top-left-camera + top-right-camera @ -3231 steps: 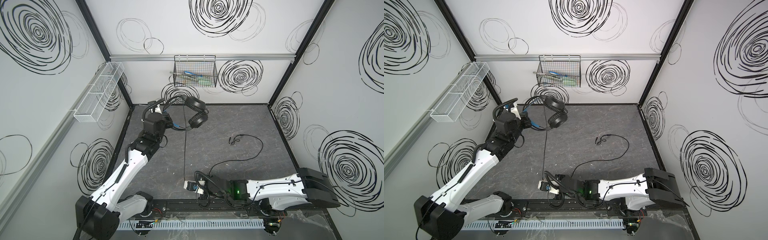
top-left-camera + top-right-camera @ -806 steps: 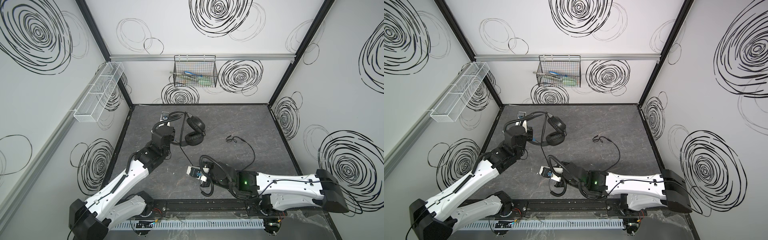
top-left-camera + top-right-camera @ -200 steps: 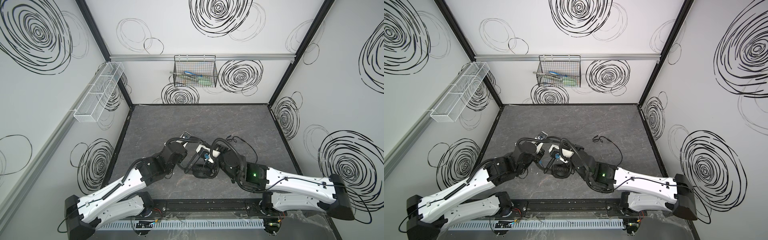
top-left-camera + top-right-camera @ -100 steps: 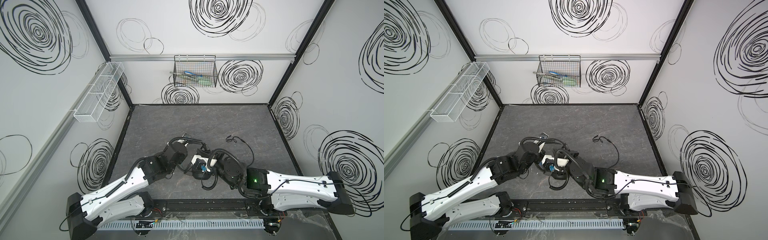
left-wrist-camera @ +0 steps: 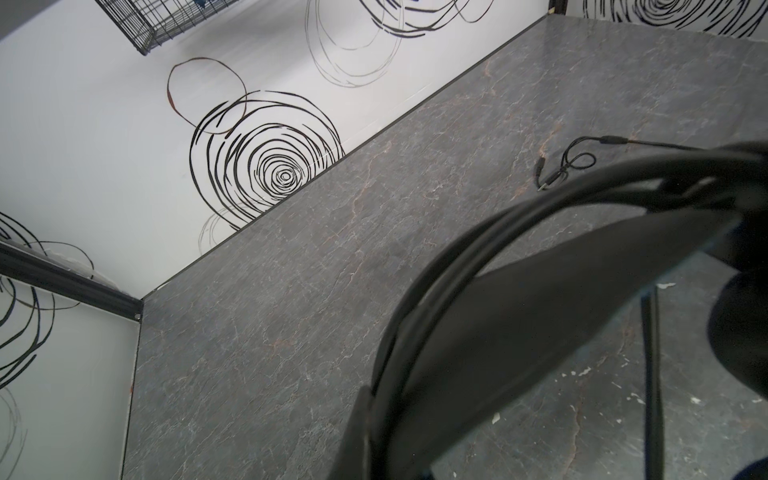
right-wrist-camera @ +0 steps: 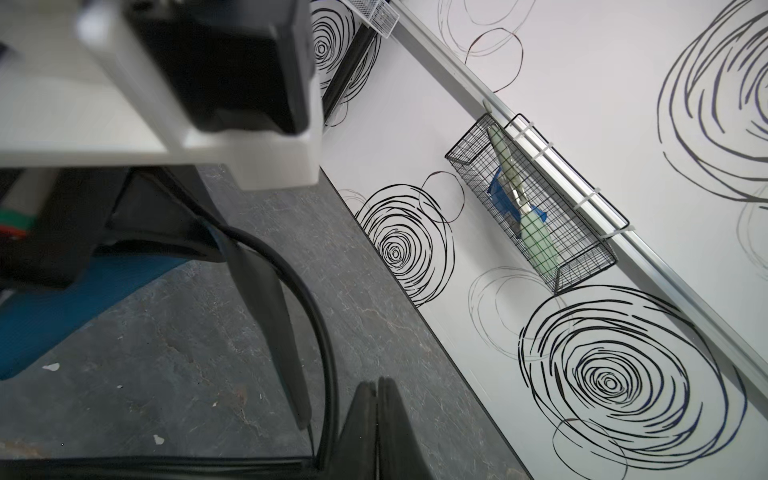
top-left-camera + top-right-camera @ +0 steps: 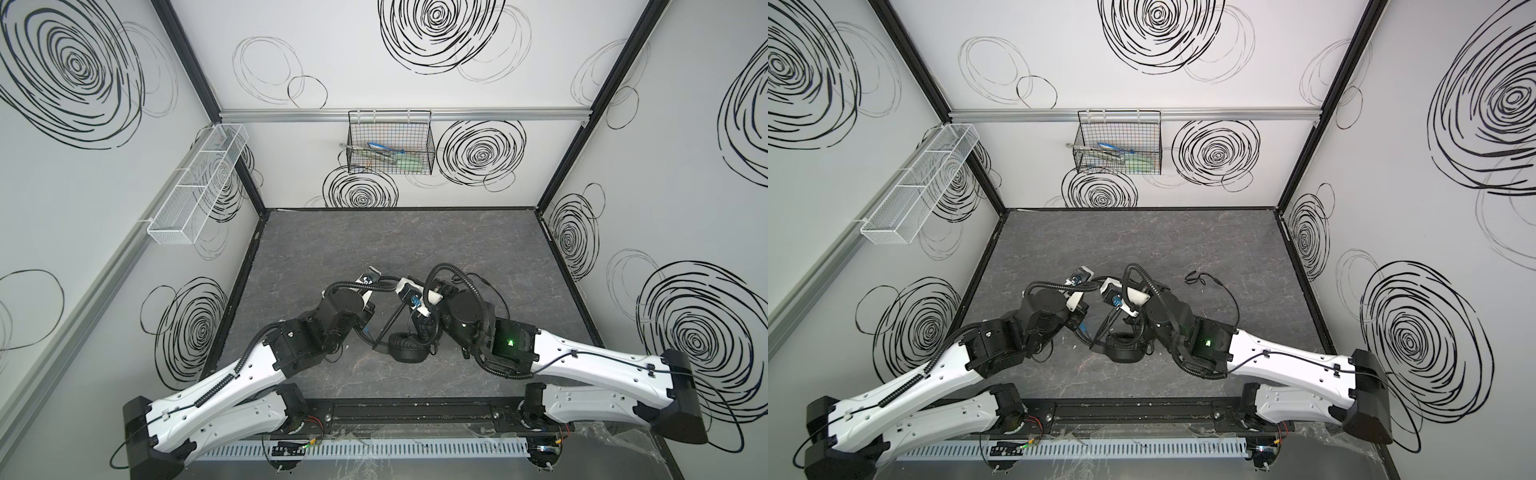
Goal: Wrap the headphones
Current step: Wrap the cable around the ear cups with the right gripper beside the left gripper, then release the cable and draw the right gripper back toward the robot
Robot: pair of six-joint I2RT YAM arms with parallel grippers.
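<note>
The black headphones (image 7: 407, 347) hang from my left gripper above the floor at the front middle, between both arms in both top views (image 7: 1123, 347). In the left wrist view the headband (image 5: 519, 299) crosses the lower right of the frame, and my left gripper (image 5: 365, 432) is shut on it. The right gripper (image 6: 376, 399) is shut just right of the headphones, with nothing visible between its tips. A black cable (image 6: 328, 365) runs right beside its fingers. The blue strap (image 6: 62, 311) shows behind. The cable's free end (image 7: 1196, 279) lies on the floor to the right.
A black wire basket (image 7: 390, 151) with tools hangs on the back wall. A white mesh tray (image 7: 199, 187) hangs on the left wall. The grey floor (image 7: 395, 237) behind the arms is bare except for the cable's free end. The two wrists stand very close together above the headphones.
Over the last second my right wrist dipped toward the front beside the headphones and came back up. My left arm and the headphones barely moved. Earlier they were lowered from the back left.
</note>
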